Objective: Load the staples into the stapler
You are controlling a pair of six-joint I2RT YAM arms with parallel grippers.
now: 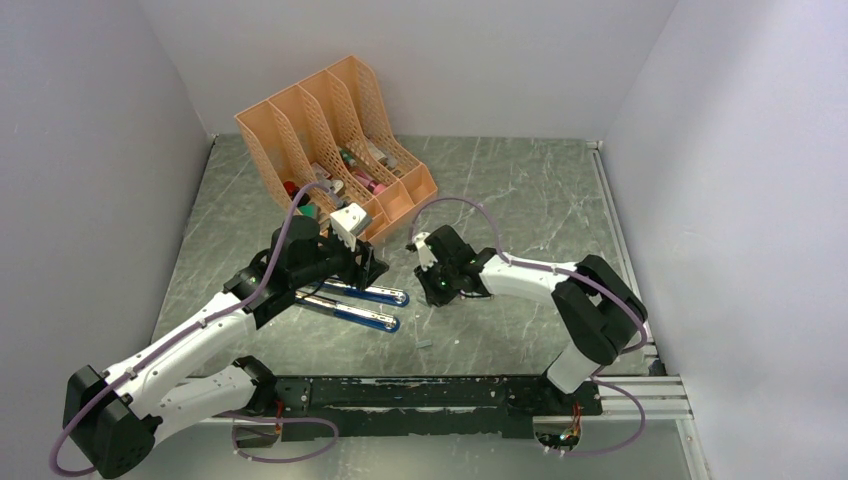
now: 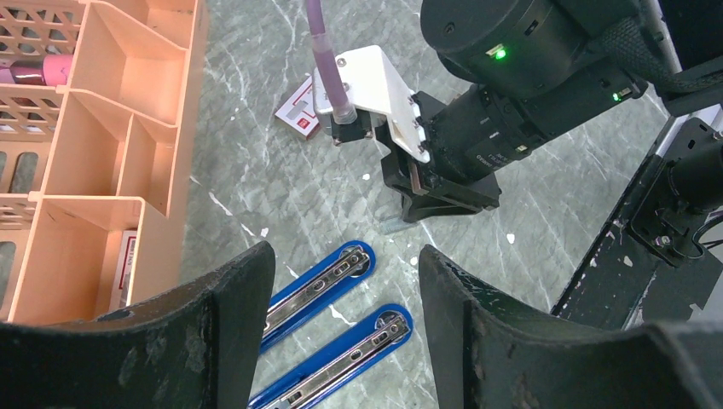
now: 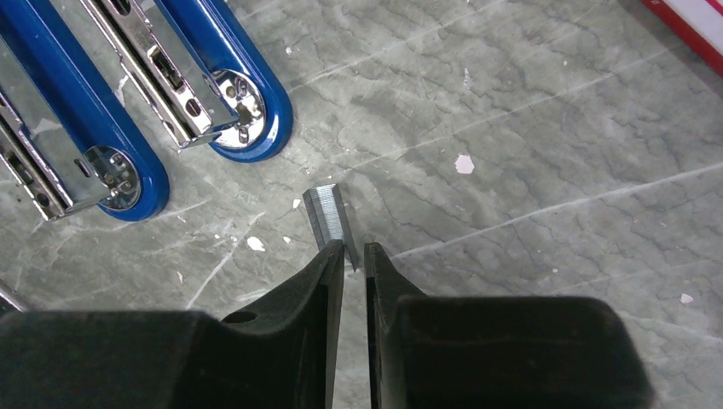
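Note:
Two blue, chrome-lined staplers lie open on the table, side by side. My left gripper hovers above them, open, with both staplers showing between its fingers and nothing held. The staples, a short silvery strip, lie on the table to the right of the staplers' rounded ends. My right gripper is right at the strip's near end. Its jaws stand a narrow slit apart with table showing through, and the left fingertip covers the strip's end. From the left wrist view the strip peeks out under that gripper.
An orange mesh desk organiser with assorted items stands behind the left arm. A small white-and-red box lies on the table beyond the right wrist. A tiny grey scrap sits near the front rail.

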